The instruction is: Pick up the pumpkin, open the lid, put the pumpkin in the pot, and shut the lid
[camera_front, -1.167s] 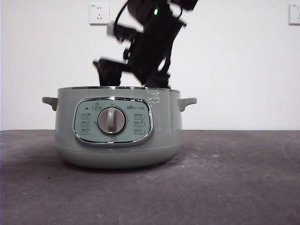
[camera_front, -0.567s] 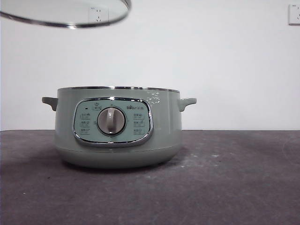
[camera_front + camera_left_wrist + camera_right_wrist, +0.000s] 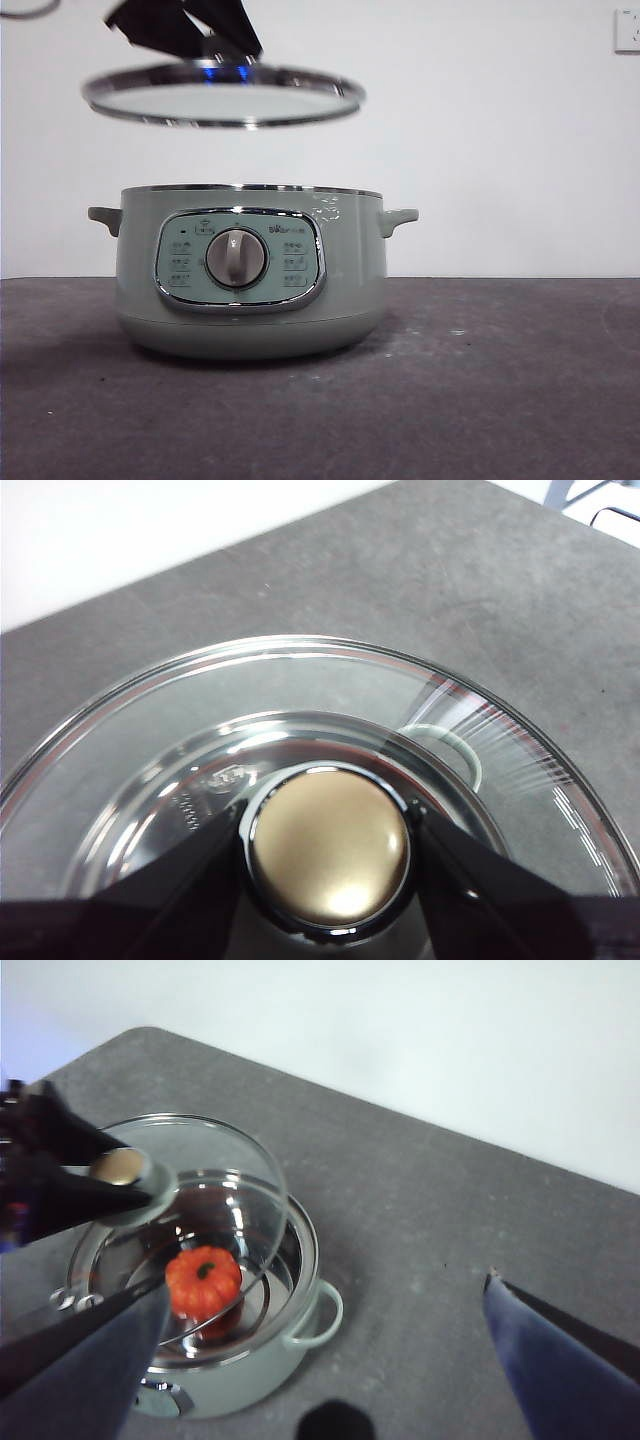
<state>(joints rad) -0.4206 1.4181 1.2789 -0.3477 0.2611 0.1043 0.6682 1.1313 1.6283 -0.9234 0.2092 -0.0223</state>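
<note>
Backdrop: white wall (image 3: pixel 480 130) with a socket at the upper right of the front frame, grey table (image 3: pixel 480 380) running flat across the bottom.
Pot: the pot (image 3: pixel 250 270) sits left of centre in the front frame, dial facing the camera, mouth uncovered.
Pumpkin: the pumpkin (image 3: pixel 203 1280) is down inside the pot, seen in the lower left of the right wrist frame, resting on the shiny floor, stem up.
Lid: the lid (image 3: pixel 222 96) hangs level in the upper left of the front frame, above the pot and clear of its rim, set a little toward the left side of it.
Left gripper: the left gripper (image 3: pixel 328 845) has its jaws pinching the lid's knob (image 3: pixel 328 842) from both sides, low in its own frame.
Right gripper: the right gripper (image 3: pixel 320 1360) is high and off to the side, jaws spread wide, holding nothing.
Step in hand: closing the lid, by my reading.
Doing it well: slide the lid right until its chrome ring centres over the pot rim, keep it flat, then lower straight.
Watch for: one edge catching the rim first and the glass tilting on the knob grip; let go only once the ring sits all the way round.
</note>
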